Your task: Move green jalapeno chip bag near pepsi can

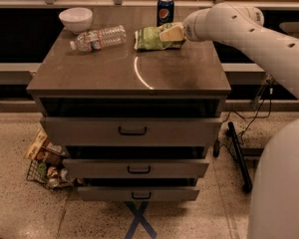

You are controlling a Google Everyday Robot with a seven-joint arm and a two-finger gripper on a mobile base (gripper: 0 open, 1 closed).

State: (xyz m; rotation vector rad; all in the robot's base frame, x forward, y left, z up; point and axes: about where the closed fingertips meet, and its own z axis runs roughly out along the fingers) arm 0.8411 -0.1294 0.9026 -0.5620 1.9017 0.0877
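Centrally, drawer cabinet (114, 71), top bearing all items. Water bottle (99, 38) on its side, rear left. Green jalapeno chip bag (150, 39) beside it, just before the pepsi can. White bowl (75, 19), rear left corner. Pepsi can (165, 10), upright, rear edge. Gripper (170, 33) open over bag's right end.

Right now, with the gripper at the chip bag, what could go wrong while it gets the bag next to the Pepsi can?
The pepsi can stands upright just behind the gripper, near the cabinet top's back edge; a forward push might topple it. The gripper is at only the right end of the green jalapeno chip bag, so the bag might slip. The water bottle lies on its side just left; a sideways sweep could roll it.
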